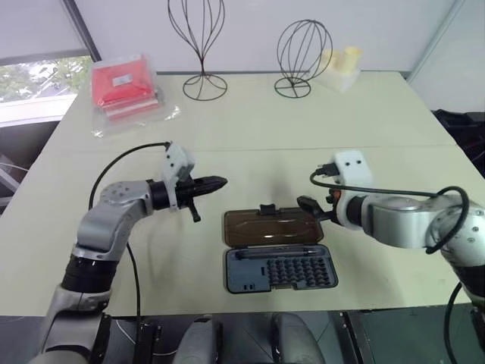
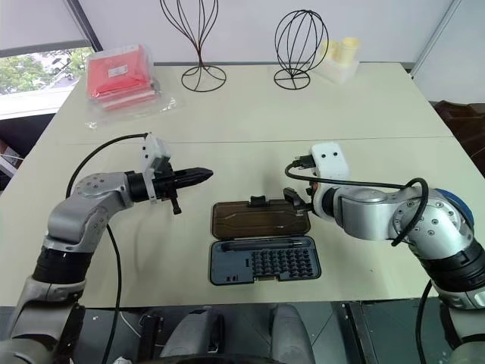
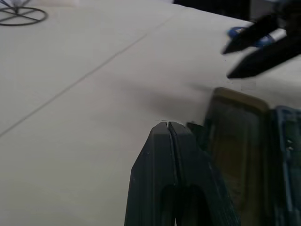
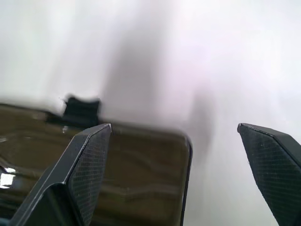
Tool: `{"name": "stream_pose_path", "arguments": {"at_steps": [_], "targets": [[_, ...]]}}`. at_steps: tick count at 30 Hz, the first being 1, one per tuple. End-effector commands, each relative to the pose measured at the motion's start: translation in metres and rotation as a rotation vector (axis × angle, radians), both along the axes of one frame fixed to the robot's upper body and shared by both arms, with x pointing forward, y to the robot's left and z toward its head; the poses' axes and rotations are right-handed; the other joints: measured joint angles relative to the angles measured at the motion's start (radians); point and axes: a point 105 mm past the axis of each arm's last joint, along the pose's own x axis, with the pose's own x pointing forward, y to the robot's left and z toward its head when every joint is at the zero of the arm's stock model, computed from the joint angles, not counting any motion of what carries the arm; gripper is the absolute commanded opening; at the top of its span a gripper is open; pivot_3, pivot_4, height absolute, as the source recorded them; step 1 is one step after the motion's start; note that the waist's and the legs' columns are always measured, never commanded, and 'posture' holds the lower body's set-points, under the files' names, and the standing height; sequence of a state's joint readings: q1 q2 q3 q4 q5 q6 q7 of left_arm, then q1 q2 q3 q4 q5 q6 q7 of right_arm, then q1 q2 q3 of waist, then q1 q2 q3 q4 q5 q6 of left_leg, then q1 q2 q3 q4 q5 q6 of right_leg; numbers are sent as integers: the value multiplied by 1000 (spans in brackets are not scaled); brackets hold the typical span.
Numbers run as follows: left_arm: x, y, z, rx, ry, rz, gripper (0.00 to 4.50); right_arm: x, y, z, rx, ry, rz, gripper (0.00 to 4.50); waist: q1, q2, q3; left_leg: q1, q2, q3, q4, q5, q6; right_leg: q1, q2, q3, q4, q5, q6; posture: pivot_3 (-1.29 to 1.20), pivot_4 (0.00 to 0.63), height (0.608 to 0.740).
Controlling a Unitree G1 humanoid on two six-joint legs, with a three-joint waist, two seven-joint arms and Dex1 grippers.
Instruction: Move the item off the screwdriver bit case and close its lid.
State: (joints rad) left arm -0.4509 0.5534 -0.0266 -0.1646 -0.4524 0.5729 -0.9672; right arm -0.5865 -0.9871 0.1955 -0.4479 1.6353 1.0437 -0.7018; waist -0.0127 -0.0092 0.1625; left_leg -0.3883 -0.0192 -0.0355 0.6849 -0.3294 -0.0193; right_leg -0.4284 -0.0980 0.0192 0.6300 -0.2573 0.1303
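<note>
Bit case (image 1: pixel 280 269) lay open on table (image 1: pixel 303 129), lid (image 1: pixel 269 227) flat, nothing on it. Right gripper (image 1: pixel 312 208), jaws apart, at lid's far corner, probably to flip it shut. Left gripper (image 1: pixel 216 183) hovered beside, jaws together.

We hold left arm bent, left gripper (image 1: pixel 220 183) fingers pressed together, pointing right | right forearm level, right gripper (image 1: pixel 307 206) fingers spread wide, pointing left | both above table (image 1: pixel 265 129) near its front edge

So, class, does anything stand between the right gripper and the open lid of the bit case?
Nothing visible does. The open right gripper is at the right edge of the lid, and no loose item lies on it.
</note>
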Motion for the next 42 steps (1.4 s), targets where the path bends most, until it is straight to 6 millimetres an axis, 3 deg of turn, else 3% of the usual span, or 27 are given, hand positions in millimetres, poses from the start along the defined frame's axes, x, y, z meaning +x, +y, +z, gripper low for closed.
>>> {"name": "stream_pose_path", "arguments": {"at_steps": [1,7,10,18,24,35,42], "targets": [[-18,-13,3,3,-9,-96,0,0,13,25,39,-141,113,4459,2,0,0,0,0,0,0,0,0,0,0,0,0,0,0,0,150,740],[-33,-32,-15,17,32,-184,0,0,19,29,45,-179,234,4459,2,0,0,0,0,0,0,0,0,0,0,0,0,0,0,0,150,740],[-39,-40,-26,34,46,-223,0,-1,15,21,-58,-165,299,4459,1,0,0,0,-1,0,0,0,0,0,0,0,0,0,0,0,150,740],[-42,-40,-50,96,92,-281,0,4,15,8,-178,-149,403,4459,0,0,0,0,-1,1,0,0,0,0,0,0,0,0,0,0,150,740],[-42,-19,-45,114,105,-305,0,6,23,0,-178,-148,435,4459,0,0,0,1,-1,1,0,0,0,0,0,0,1,0,0,0,150,740],[-81,6,-49,180,91,-445,0,5,31,-2,-175,-155,469,4459,0,1,0,1,-1,0,0,0,0,-1,0,0,0,0,0,0,150,740],[-82,-24,-46,91,44,-412,0,4,30,-4,-182,-156,467,4459,2,0,0,0,-1,0,0,0,0,0,0,0,1,0,0,0,150,740]]}}
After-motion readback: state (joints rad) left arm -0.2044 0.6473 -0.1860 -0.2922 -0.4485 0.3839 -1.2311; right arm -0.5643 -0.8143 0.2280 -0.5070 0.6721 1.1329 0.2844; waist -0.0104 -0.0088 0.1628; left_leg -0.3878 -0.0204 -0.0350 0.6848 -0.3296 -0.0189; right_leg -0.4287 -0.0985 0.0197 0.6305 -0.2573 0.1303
